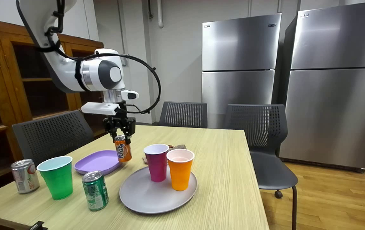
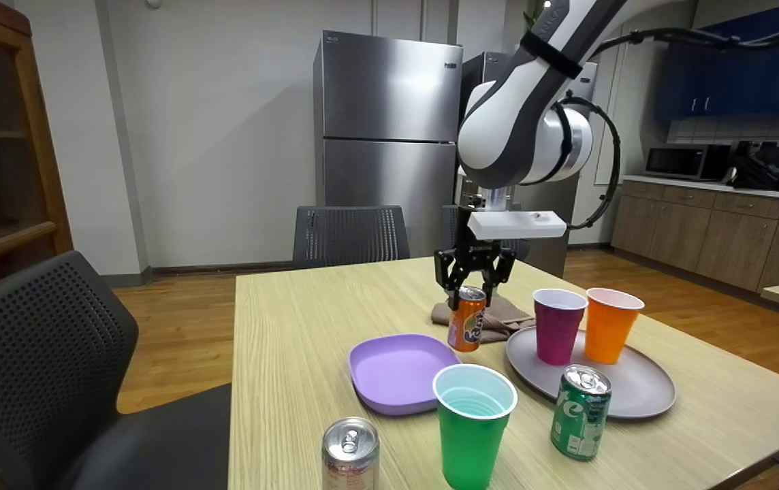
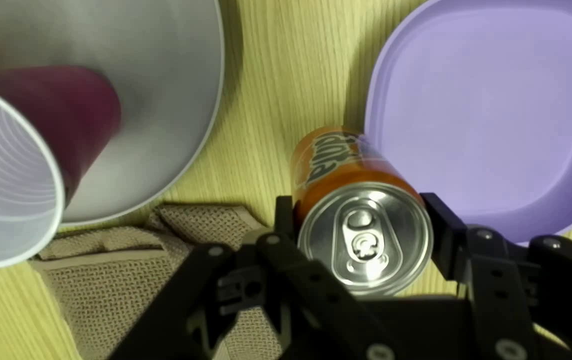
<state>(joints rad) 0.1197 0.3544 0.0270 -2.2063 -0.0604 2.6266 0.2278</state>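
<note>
My gripper (image 1: pixel 121 139) points down and is shut on the upper part of an orange Fanta can (image 1: pixel 124 152). In the wrist view the two fingers press against opposite sides of the can (image 3: pixel 361 240), just below its silver lid. The can is upright. Its base is at or very near the table top; I cannot tell whether it touches. A purple plate (image 2: pixel 400 371) lies right beside the can. A folded brown cloth (image 3: pixel 116 280) lies on the other side, partly hidden behind the can and gripper in the second exterior view.
A grey plate (image 1: pixel 134 199) bears a magenta cup (image 1: pixel 157 163) and an orange cup (image 1: pixel 180 169). A green cup (image 2: pixel 474 429), a green can (image 2: pixel 581 412) and a silver can (image 2: pixel 351 456) stand on the table. Chairs (image 1: pixel 254 127) surround the table.
</note>
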